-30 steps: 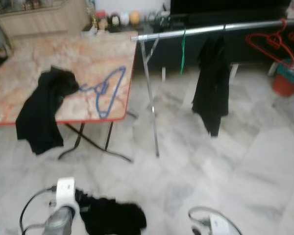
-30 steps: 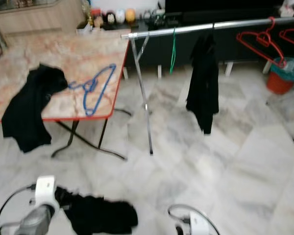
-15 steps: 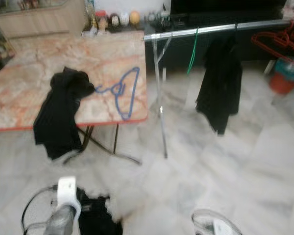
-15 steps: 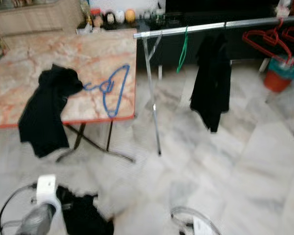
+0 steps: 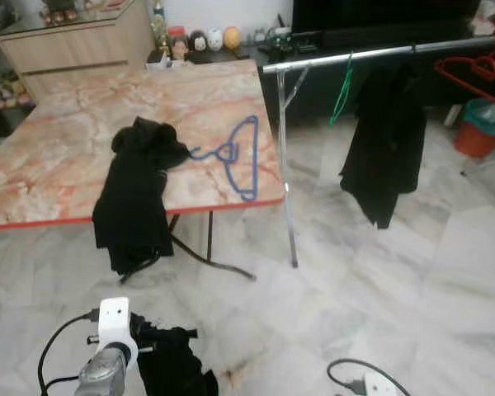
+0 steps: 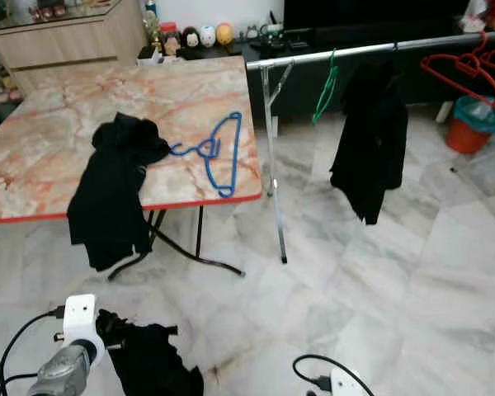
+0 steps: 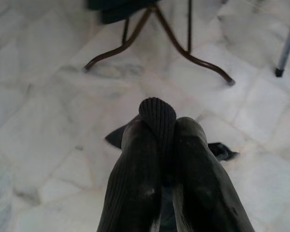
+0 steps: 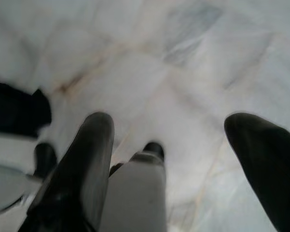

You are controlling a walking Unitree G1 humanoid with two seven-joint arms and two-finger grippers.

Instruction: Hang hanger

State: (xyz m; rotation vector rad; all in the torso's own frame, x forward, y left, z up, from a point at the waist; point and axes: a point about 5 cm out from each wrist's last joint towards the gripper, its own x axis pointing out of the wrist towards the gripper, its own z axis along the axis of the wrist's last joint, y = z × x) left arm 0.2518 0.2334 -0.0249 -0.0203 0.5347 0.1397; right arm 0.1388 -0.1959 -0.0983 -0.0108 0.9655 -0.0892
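The marble table (image 5: 58, 157) filled the upper left, the clothes rail (image 5: 379, 54) ran across the upper right. A blue hanger (image 5: 239, 157) lay on the table beside a black garment (image 5: 136, 194). Low in the frame, the left gripper (image 7: 159, 130) was clenched on dark cloth (image 5: 173, 367); the right gripper (image 8: 179, 145) stood released. That trailing cloth could snag the table's legs.

Blue hanger (image 6: 217, 157) lies on the table (image 6: 33, 148) (beside a black garment (image 6: 111, 194))

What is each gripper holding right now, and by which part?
The left gripper is shut on a black garment, pinching a fold of the cloth between its fingers. The right gripper is open and holds nothing.
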